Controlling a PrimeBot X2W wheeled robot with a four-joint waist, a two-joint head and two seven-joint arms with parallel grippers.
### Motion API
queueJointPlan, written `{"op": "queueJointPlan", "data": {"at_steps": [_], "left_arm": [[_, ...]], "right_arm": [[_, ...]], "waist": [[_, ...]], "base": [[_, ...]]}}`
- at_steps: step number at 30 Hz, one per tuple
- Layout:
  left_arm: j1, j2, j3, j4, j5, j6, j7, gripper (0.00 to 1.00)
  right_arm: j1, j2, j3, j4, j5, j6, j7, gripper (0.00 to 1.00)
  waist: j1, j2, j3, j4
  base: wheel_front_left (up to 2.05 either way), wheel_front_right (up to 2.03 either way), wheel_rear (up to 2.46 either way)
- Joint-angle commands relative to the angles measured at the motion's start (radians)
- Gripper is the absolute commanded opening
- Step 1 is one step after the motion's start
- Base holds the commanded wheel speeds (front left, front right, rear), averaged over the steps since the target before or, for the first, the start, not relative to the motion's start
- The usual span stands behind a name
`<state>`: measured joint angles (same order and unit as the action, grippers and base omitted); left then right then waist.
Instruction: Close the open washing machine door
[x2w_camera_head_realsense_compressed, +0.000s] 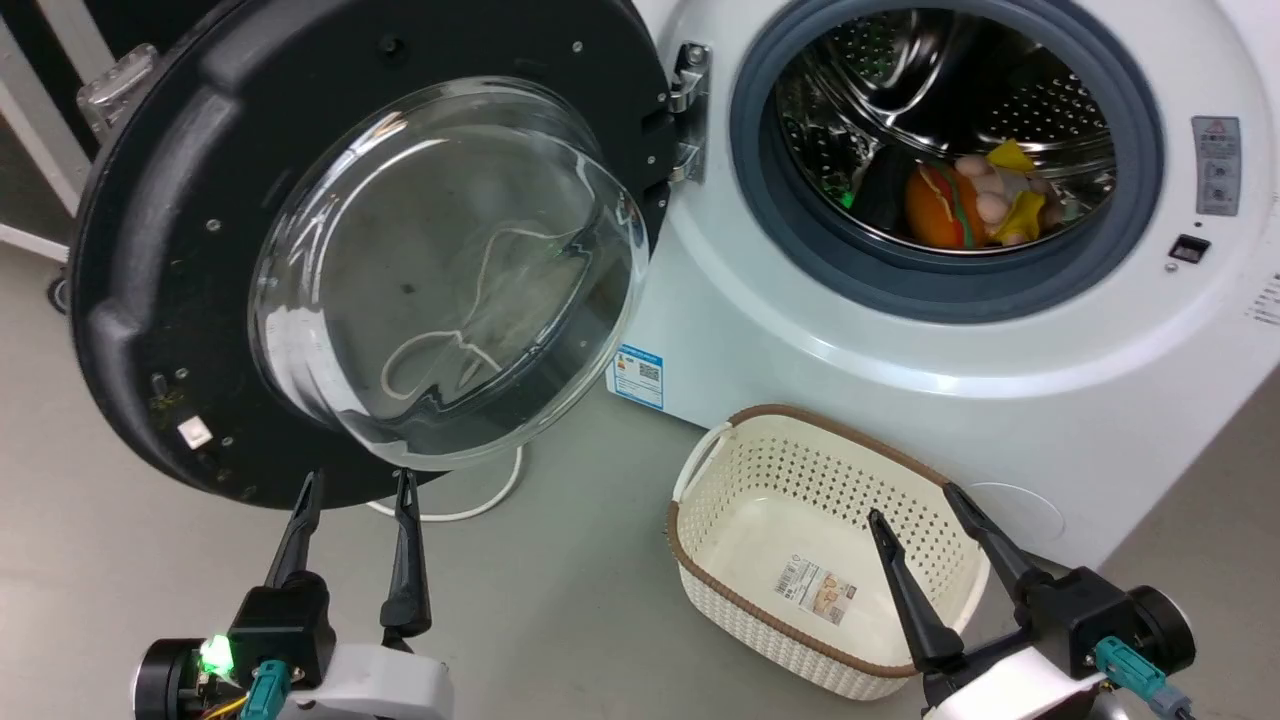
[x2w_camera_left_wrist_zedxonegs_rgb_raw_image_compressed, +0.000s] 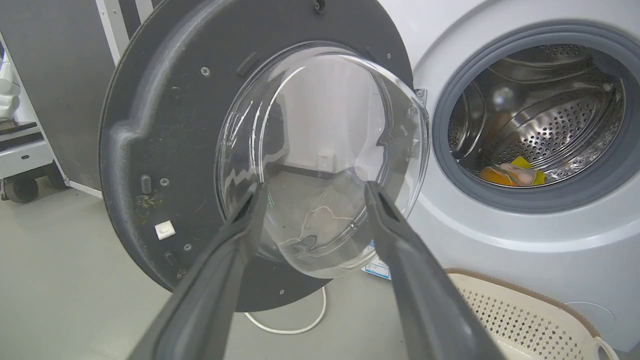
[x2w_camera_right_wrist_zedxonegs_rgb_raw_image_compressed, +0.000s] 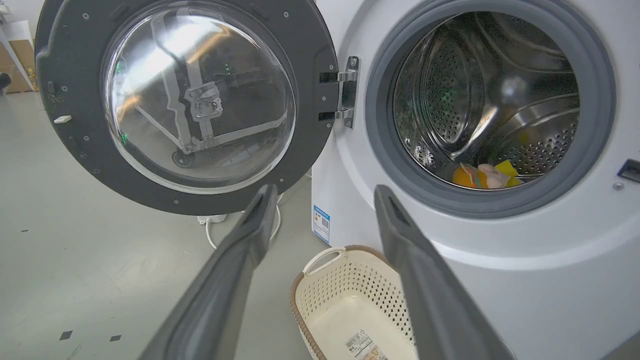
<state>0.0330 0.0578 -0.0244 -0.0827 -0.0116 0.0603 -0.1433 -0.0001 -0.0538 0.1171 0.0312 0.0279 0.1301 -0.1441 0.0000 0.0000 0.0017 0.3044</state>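
The washing machine door (x2w_camera_head_realsense_compressed: 180, 250) stands swung wide open to the left, black with a bulging glass bowl (x2w_camera_head_realsense_compressed: 450, 270), hinged at its right edge (x2w_camera_head_realsense_compressed: 690, 110). The white washing machine (x2w_camera_head_realsense_compressed: 900, 340) shows its steel drum with soft toys (x2w_camera_head_realsense_compressed: 975, 205) inside. My left gripper (x2w_camera_head_realsense_compressed: 355, 490) is open just below the door's lower rim, fingertips pointing at the glass (x2w_camera_left_wrist_zedxonegs_rgb_raw_image_compressed: 320, 150). My right gripper (x2w_camera_head_realsense_compressed: 910, 505) is open over the cream basket, well clear of the door (x2w_camera_right_wrist_zedxonegs_rgb_raw_image_compressed: 65, 85) and the washing machine (x2w_camera_right_wrist_zedxonegs_rgb_raw_image_compressed: 500, 235).
A cream perforated basket (x2w_camera_head_realsense_compressed: 740, 600) with a brown rim sits on the grey floor against the washer's front. A white cable (x2w_camera_head_realsense_compressed: 470, 510) loops on the floor under the door. A dark cabinet (x2w_camera_left_wrist_zedxonegs_rgb_raw_image_compressed: 55, 100) stands behind the door.
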Motion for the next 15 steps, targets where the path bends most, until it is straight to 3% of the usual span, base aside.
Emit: {"op": "queueJointPlan", "data": {"at_steps": [1, 8, 9, 10, 15], "left_arm": [[0.014, 0.005, -0.003, -0.007, -0.002, 0.005, -0.013, 1.00], [0.016, 0.005, -0.010, -0.009, -0.002, 0.006, -0.028, 1.00], [0.017, 0.005, -0.013, -0.005, -0.006, 0.003, -0.030, 0.82], [0.019, 0.005, -0.015, 0.000, -0.012, -0.002, -0.032, 0.00], [0.022, 0.007, -0.019, 0.009, -0.013, -0.012, -0.042, 0.00]], "right_arm": [[0.000, 0.002, 0.004, 0.003, 0.006, 0.000, -0.012, 1.00], [0.006, 0.002, 0.010, 0.001, 0.010, 0.000, -0.027, 1.00], [0.007, 0.002, 0.012, 0.000, 0.011, 0.000, -0.029, 1.00], [0.007, 0.002, 0.013, 0.000, 0.011, 0.000, -0.031, 1.00], [0.015, 0.003, 0.013, -0.002, 0.013, 0.000, -0.042, 1.00]], "waist": [[0.0000, 0.0000, 0.000, 0.008], [0.0000, 0.0000, 0.002, 0.038], [0.0000, 0.0000, 0.003, 0.043], [0.0000, 0.0000, 0.003, 0.047], [0.0000, 0.0000, 0.006, 0.070]], "base": [[0.00, 0.00, 0.00], [0.00, 0.00, 0.00], [0.00, 0.00, 0.00], [0.00, 0.00, 0.00], [0.00, 0.00, 0.00]]}}
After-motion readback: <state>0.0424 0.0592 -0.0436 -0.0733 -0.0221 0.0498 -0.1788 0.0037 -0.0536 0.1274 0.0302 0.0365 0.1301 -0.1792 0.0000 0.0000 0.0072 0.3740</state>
